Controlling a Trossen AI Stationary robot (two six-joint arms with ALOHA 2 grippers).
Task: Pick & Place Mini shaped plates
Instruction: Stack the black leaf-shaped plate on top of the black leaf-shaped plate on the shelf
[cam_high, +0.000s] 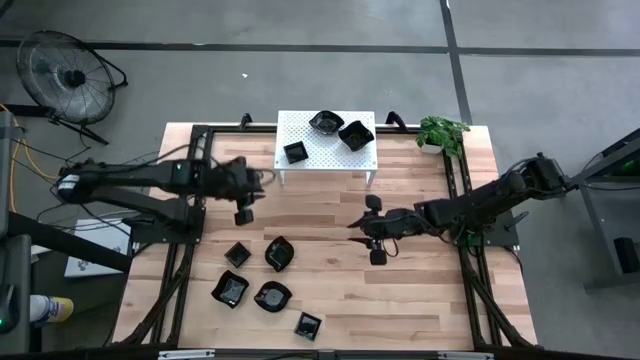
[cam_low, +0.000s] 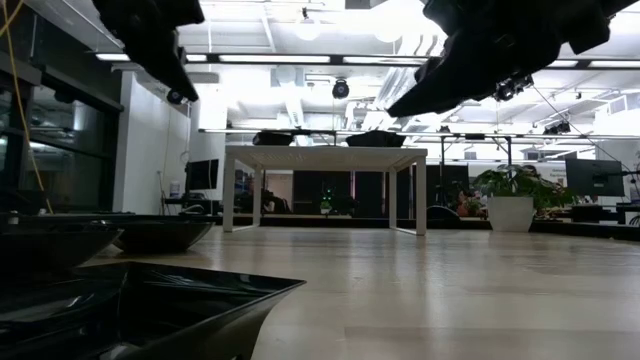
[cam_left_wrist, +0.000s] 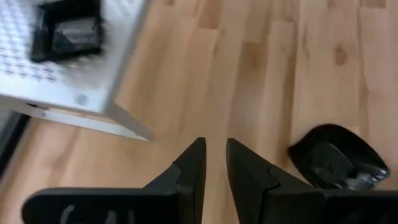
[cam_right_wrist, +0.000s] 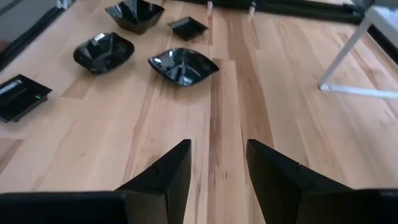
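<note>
Three mini shaped plates (cam_high: 340, 131) sit on the white perforated stand (cam_high: 300, 130) — five more lie on the table (cam_high: 420, 290) near its front left. The left gripper (cam_high: 243, 213) hovers beside the stand with a narrow gap, empty; the right gripper (cam_high: 375, 229) hangs mid-table — wider apart, empty.

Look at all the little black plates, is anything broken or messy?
Nothing stands out. Three plates sit on the white stand, five lie loose on the table, none broken. Both claws, left and right, hold nothing.

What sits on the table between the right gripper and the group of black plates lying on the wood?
Nothing: in the right wrist view, bare wood runs from the right gripper to the nearest plate. The high view agrees.
</note>
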